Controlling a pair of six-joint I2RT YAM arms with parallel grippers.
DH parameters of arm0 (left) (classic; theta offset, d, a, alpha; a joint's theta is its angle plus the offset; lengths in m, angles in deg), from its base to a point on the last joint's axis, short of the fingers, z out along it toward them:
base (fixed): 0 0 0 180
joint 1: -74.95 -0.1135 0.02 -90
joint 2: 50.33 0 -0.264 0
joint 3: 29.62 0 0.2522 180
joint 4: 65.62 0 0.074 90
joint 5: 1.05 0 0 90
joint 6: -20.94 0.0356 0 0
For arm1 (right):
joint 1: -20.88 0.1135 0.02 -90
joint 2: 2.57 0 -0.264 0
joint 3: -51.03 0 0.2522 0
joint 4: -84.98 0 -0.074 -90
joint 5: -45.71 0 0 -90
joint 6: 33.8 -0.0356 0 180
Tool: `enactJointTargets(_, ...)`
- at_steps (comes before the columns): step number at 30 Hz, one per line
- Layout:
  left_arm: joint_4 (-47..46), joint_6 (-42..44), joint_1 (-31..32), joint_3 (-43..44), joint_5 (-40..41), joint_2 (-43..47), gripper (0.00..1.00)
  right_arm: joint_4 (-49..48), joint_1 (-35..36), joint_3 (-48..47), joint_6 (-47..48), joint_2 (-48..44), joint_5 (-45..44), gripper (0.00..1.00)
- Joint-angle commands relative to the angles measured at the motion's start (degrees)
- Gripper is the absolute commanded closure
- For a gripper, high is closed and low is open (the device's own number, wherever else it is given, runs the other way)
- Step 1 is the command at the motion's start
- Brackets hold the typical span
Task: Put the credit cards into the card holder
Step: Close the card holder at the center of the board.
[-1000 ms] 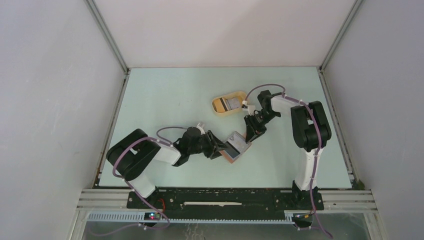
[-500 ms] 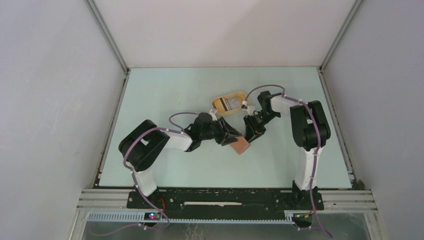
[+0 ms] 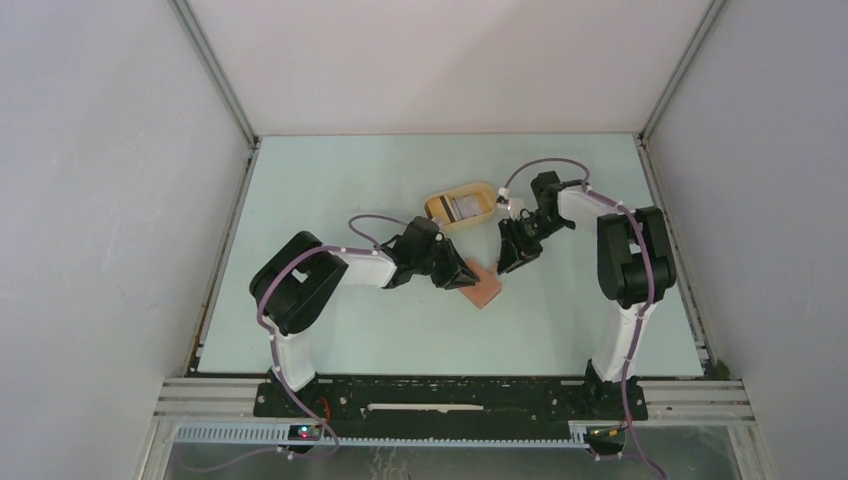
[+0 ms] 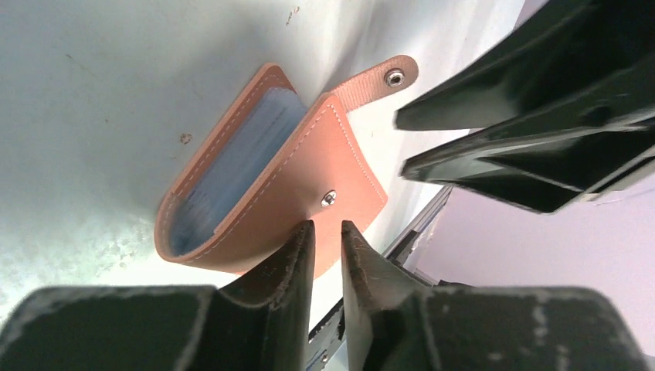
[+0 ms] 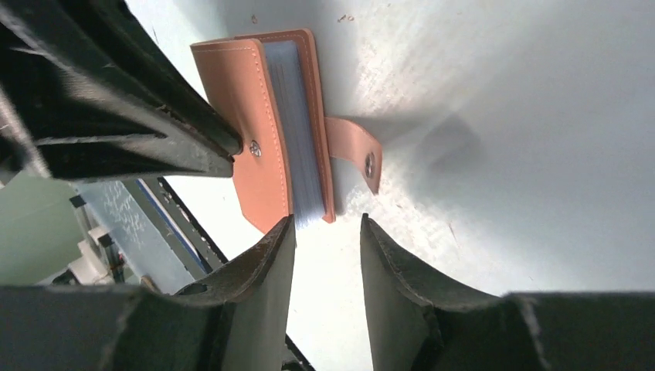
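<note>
The card holder lies folded over on the table, brown cover up, its snap tab unfastened and sticking out. Blue-grey leaves show between its covers; I cannot tell cards from pockets there. My left gripper rests at the holder's left edge, its fingers a narrow gap apart with nothing between them, the tips at the top cover by the snap stud. My right gripper hovers just beyond the holder's far edge, open and empty. Credit cards lie in the yellow tray.
The yellow oval tray sits just behind the two grippers, near the middle of the table. Both arms reach in towards the centre and their fingers are close together over the holder. Grey walls enclose the table on three sides.
The card holder lay open a second ago and is now folded over. My left gripper moved right and back with it and narrowed. The right gripper drew back and widened.
</note>
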Motion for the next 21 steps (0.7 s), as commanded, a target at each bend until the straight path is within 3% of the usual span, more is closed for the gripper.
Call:
enactJointTargets(1,6.7,4.3,-0.2,1.5,2.2,-2.2,0.76,-1.3,-2.0,0.5,1.9,-5.7,-0.7,0.55)
enactJointTargets(10,10.0,6.7,-0.3,2.1,3.0,-2.9,0.83,-5.7,-5.9,-0.1,-2.6,-1.9,5.8,0.55)
enactJointTargets(21,8.8,6.6,-0.4,0.9,3.0,-2.9,0.86,-1.5,-6.3,-7.5,-3.6,7.0,13.5,0.59)
